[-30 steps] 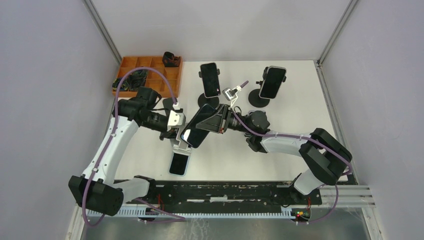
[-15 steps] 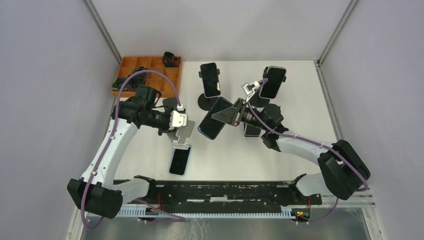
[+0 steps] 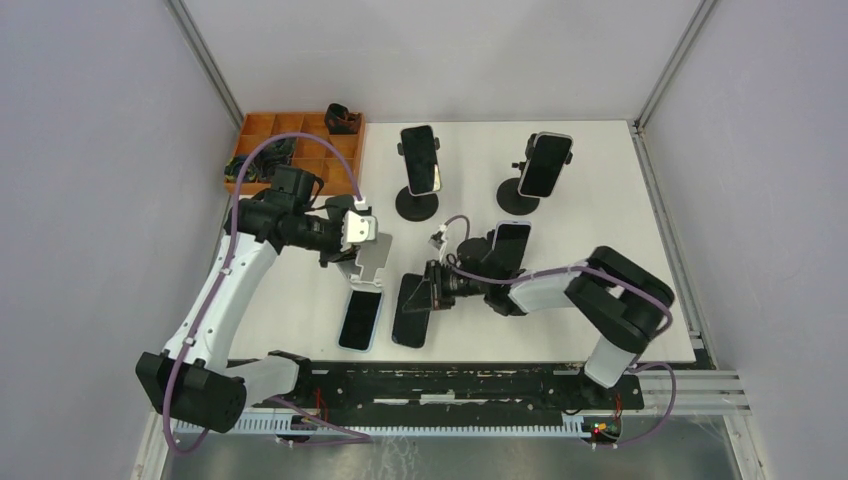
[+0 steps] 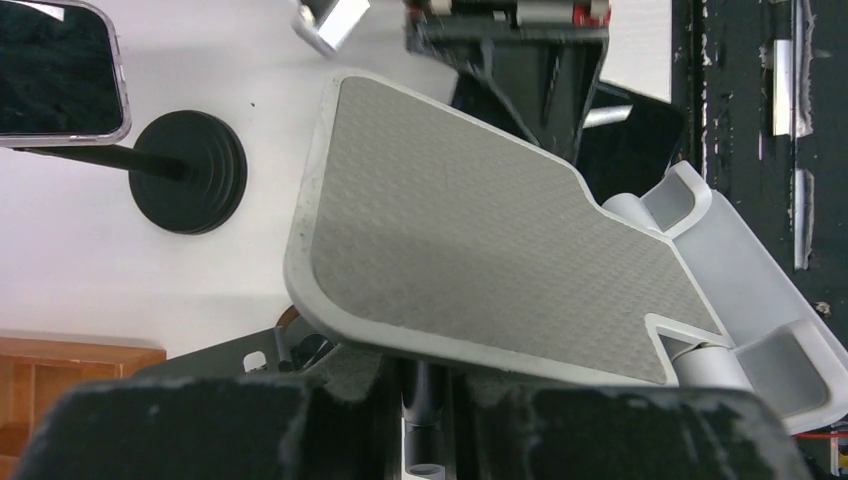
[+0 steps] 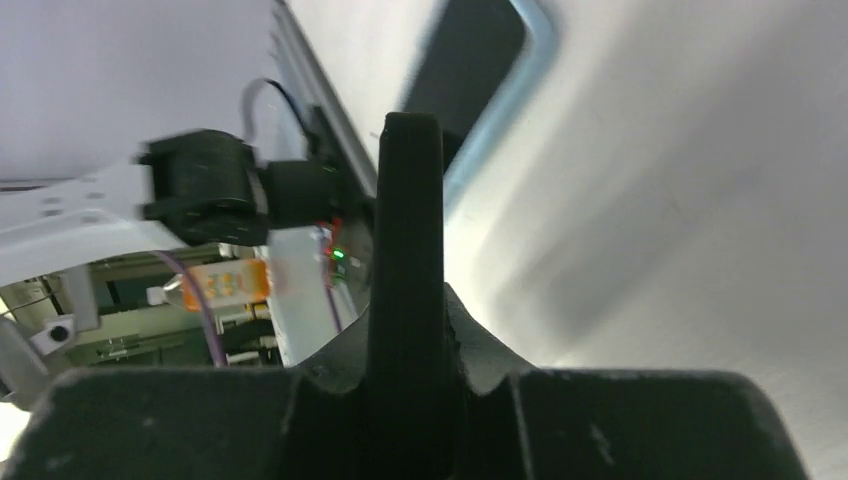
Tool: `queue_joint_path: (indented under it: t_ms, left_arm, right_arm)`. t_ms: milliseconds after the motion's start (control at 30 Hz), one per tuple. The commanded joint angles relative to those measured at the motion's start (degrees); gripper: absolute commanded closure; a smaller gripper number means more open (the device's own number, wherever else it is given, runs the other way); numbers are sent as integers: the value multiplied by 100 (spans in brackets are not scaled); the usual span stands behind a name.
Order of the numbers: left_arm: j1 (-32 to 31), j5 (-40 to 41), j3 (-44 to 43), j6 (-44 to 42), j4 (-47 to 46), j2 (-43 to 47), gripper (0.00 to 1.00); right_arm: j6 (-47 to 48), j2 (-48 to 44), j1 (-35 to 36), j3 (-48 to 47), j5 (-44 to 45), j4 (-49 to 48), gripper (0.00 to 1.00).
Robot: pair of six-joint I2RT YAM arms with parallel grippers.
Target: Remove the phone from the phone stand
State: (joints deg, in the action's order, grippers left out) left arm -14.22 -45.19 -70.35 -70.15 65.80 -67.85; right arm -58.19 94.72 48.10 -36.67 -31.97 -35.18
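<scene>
Because your left gripper [image 4: 425, 395] is clamped on the stem of the empty phone stand [image 4: 480, 260] to steady it, your right gripper [image 3: 431, 291], jaws closed on the phone [image 3: 410, 318] held low over the table [image 3: 600, 200], looks free to lay it beside the second phone [image 3: 360, 322].

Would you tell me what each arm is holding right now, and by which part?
The left tool clamps the grey metal phone stand by its stem; the right tool grips the black rectangular phone near one end.
</scene>
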Motion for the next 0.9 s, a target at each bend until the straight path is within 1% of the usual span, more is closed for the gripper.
queue_joint_path:
  t_ms: [0,233,267,300,400,433,500,533,567,600,633,767,833,867]
  left_arm:
    - [16,-369,-176,355,-48,89,98]
    - [16,-670,52,327,36,219,98]
    - [16,-670,63,331,41,220,98]
    - [16,-653,69,327,46,216,98]
    - [16,-616,58,324,45,224,98]
    - [16,-628,56,311,36,233,98]
    - [16,-716,63,312,29,259,98]
    - [16,-783,75,327,16,274,98]
    - [16,-856,99,353,-28,294,98]
    - [16,-937,126,366,-55,313,98]
    - [16,-971,154,375,-82,335,98]
    - [16,-1026,158,473,-117,307,98]
    - [16,-1038,137,509,-108,271,98]
    - [16,-1042,135,511,-103,254,98]
  right_arm:
    - [25,570,262,-529,52,50,100]
    - [-37,1388,344,-1127,193,220,100]
    - [12,1461,347,-1221,258,345,100]
    - [101,1538,347,-1343,346,644,97]
    - [430,1591,349,-1506,764,1392,64]
    - [500,1571,347,-1494,889,1556,57]
    - [650,1470,349,-1452,1210,1918,35]
    - [737,1381,347,-1428,1446,2116,22]
    - [821,1281,343,-1391,1662,2287,12]
    - [881,1171,346,-1351,1869,2432,4]
    - [947,1083,346,-1327,2029,2541,2]
    - [1281,698,349,-1248,2545,3077,2]
    - [1295,455,343,-1034,2688,3089,2]
    - [1272,375,345,-900,2616,2968,2]
